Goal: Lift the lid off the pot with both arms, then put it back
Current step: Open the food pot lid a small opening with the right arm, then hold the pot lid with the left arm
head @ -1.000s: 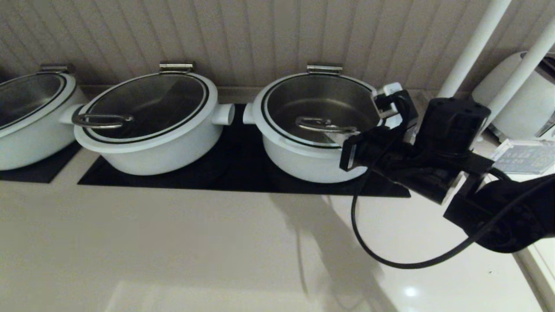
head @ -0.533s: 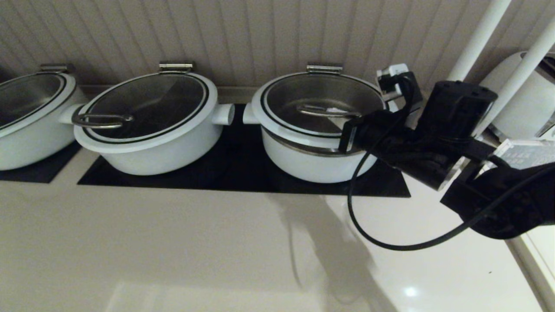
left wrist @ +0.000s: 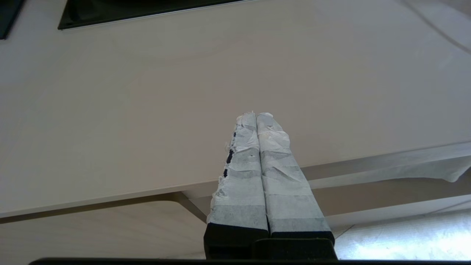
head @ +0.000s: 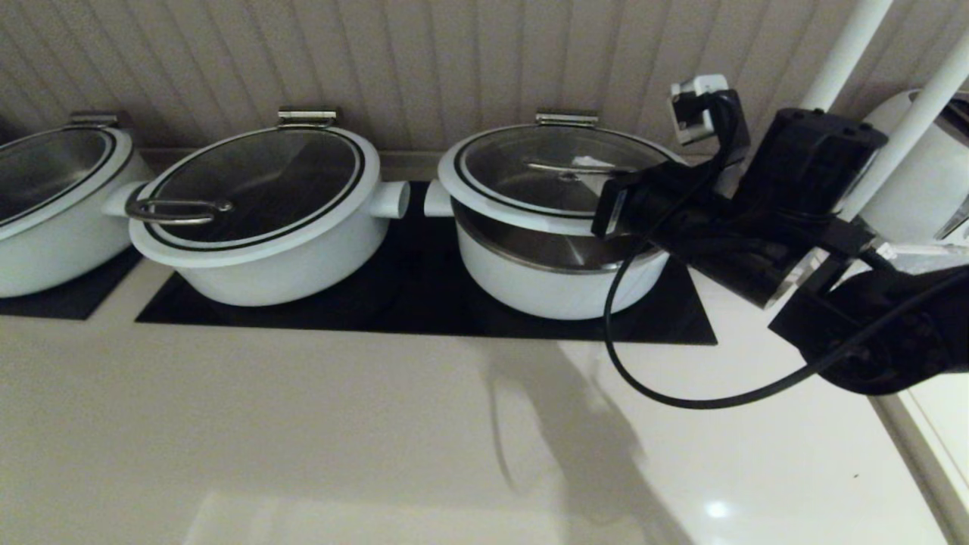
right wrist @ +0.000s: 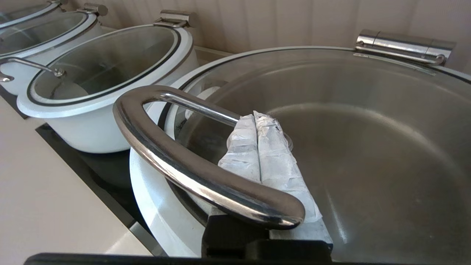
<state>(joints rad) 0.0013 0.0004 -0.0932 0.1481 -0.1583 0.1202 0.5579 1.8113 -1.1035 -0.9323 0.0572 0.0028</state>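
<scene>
The lid (head: 556, 178) is tilted up at its front edge over the pot (head: 556, 284), its back edge staying near the steel hinge plate (head: 566, 119) by the wall. A wedge of open room shows between the lid's white rim and the pot's rim, baring the steel inner bowl (head: 553, 246).

The right gripper (right wrist: 259, 121) reaches in from the right over the lid's glass. Its taped jaws are pressed together and pass under the lid's steel loop handle (right wrist: 173, 147), which arches across them; whether the handle rests on them cannot be told for sure. The right arm (head: 795, 219) and its looping black cable (head: 681, 397) hang over the right end of the black mat (head: 424, 299).

The left gripper (left wrist: 259, 117) is out of the head view; its own camera shows its jaws together, holding nothing, above bare desk (head: 303, 424) close to the desk's front edge, well away from the pot.

To the pot's left a second white pot (head: 261, 219) sits just beside it on the same mat, lid shut, their stub handles nearly meeting. A third pot (head: 53, 204) stands further left. White poles (head: 840, 53) and a white appliance (head: 920, 174) crowd the right side.
</scene>
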